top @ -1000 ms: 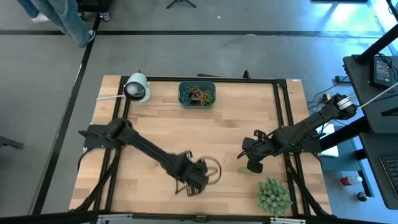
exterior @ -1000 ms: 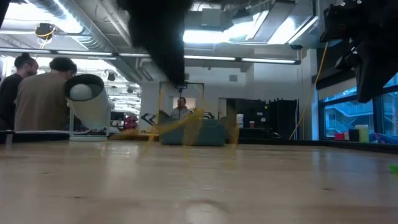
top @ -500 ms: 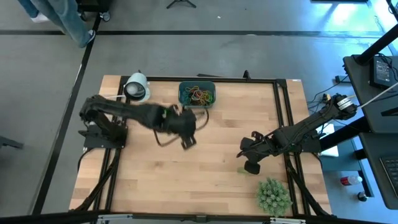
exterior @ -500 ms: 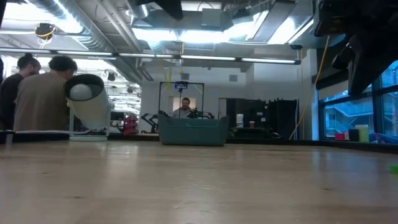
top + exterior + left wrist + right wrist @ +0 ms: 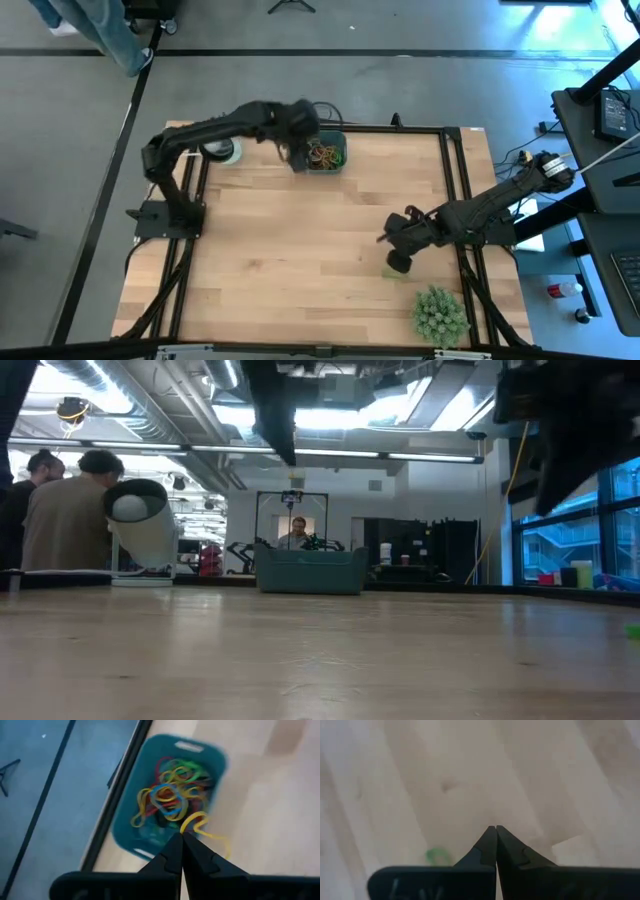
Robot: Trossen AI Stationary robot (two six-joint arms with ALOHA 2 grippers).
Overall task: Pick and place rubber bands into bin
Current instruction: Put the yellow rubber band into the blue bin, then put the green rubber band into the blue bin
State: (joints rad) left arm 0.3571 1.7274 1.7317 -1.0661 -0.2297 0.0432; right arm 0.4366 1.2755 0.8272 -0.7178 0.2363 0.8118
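The teal bin (image 5: 318,153) stands at the table's far edge, with several coloured rubber bands (image 5: 170,795) lying in it. My left gripper (image 5: 300,150) hovers over the bin's left part, shut on a yellow rubber band (image 5: 205,827). My right gripper (image 5: 398,262) is shut and holds nothing, low over the table's right part. A small green rubber band (image 5: 436,855) lies flat on the wood beside it. In the low view the bin (image 5: 310,572) stands far back, and my left gripper (image 5: 275,415) is high above it. My left gripper pinches the yellow rubber band between its two shut fingertips at one spot of the loop (image 5: 186,831). The fingers slant down from above. The band hangs slack below them, lifted clear, over the bin's wall and the wood beside it.
A white roll-like object (image 5: 222,148) lies at the far left, partly under my left arm. A bushy green plant (image 5: 440,315) stands at the near right corner. A black frame (image 5: 455,180) runs round the table. People (image 5: 60,510) show in the room behind.
My left gripper has swung from the table's near middle to its far edge, rising, and now hangs over the bin. It stays shut, and the yellow band has gone with it, lifted clear of the wood. My right gripper has kept its place.
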